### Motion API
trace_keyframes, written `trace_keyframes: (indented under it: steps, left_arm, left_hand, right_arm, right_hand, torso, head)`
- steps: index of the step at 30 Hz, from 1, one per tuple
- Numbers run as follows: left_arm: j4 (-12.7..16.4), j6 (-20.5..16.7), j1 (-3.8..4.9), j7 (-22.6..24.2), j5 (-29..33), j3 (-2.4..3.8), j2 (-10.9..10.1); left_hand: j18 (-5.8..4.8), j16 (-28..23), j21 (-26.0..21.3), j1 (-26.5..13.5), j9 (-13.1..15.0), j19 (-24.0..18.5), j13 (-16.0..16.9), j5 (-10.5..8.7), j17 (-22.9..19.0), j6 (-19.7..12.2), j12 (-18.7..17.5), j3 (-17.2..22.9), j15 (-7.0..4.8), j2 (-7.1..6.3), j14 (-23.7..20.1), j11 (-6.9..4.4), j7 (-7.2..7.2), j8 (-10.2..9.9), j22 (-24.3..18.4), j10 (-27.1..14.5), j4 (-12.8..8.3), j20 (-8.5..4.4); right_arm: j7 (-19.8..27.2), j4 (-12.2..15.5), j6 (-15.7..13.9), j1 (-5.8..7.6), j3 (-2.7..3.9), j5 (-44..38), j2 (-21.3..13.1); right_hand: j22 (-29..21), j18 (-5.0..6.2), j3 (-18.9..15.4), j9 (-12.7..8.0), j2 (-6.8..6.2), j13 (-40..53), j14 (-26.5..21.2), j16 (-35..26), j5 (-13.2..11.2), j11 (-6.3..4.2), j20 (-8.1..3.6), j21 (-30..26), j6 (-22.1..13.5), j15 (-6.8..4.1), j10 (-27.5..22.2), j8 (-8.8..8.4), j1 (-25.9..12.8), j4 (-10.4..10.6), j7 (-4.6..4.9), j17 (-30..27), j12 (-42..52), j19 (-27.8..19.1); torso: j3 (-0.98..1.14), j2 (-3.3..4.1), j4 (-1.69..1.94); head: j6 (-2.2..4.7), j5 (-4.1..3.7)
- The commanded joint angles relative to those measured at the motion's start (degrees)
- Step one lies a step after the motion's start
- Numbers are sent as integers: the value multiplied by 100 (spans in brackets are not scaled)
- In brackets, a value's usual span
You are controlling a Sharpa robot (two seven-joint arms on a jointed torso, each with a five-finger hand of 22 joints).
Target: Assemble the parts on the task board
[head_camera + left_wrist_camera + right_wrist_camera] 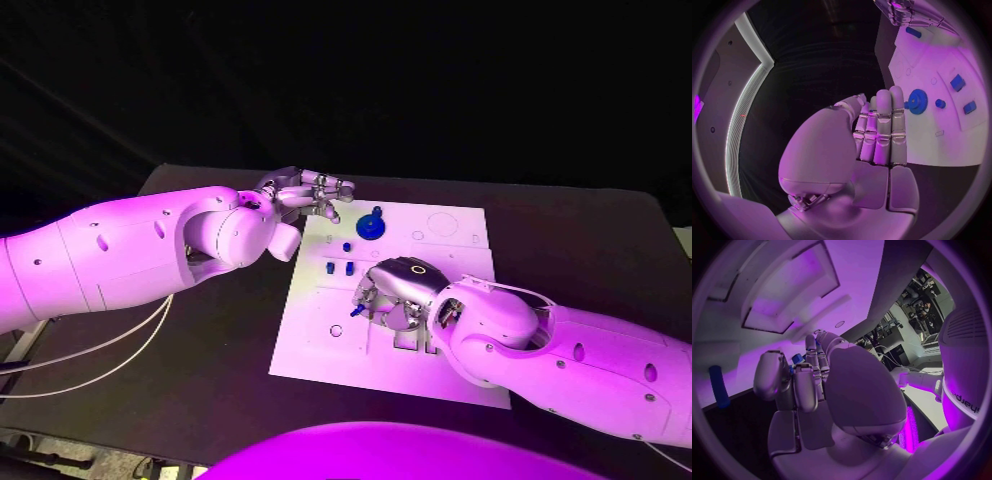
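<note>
Currently: both hands at the task board.
Right hand grips a small blue part over the board's middle; left hand, fingers curled, holds nothing beside the blue gear.

Head camera: high above the near edge of the table, looking down on the whole task board.
Left wrist camera: close behind the left hand, at the board's far left corner, facing across it.
Right wrist camera: tight behind the right hand, low over the board.
Shared: the board; the blue gear.
</note>
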Motion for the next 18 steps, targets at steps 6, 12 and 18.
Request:
trace_keyframes:
  steps: [6, 12, 18]
  left_arm:
    - [-1, 125, 6, 6, -37, 4, 8]
    - [-8, 128, 6, 2, -39, 4, 8]
    - [-12, 127, 6, -2, -45, 4, 4]
  left_hand:
    - [33, -24, -31, -2, 5, 9, 2, 10, -9, -29, 30, -1, 8, 30, -22, -6, -3, -21, -5, -53, -46, 28]
    - [33, -24, -31, -2, 5, 9, 2, 10, -9, -29, 30, -1, 8, 30, -22, -6, -3, -21, -5, -53, -46, 28]
    - [33, -24, -31, -2, 5, 9, 2, 10, -9, -29, 30, -1, 8, 30, -22, -6, -3, -21, -5, -53, -46, 28]
  right_arm:
    - [-47, 96, -78, -4, 2, -154, -58]
    - [-201, 218, 83, 39, 6, -313, -130]
    - [-479, 382, 443, 207, 7, -770, -130]
  right_hand:
    - [598, -37, 49, 14, -15, -5, 311, 27, -44, -8, 3, 8, 56, -32, 53, 35, -87, -12, 1, 0, -28, 50]
    - [611, -42, 51, 17, -24, -6, 311, 27, -51, -9, 3, 35, 62, -33, 58, 37, -116, -19, -1, -2, -28, 61]
    - [641, -56, 56, 21, -28, -6, 313, 34, -62, -12, 3, 102, 73, -34, 66, 42, -149, -26, -6, 8, -26, 89]
  torso:
    - [-2, -7, -2]
    - [-5, -12, -3]
    - [-6, -9, 1]
  head:
    - [8, -5]
    - [19, -5]
    - [27, -4]
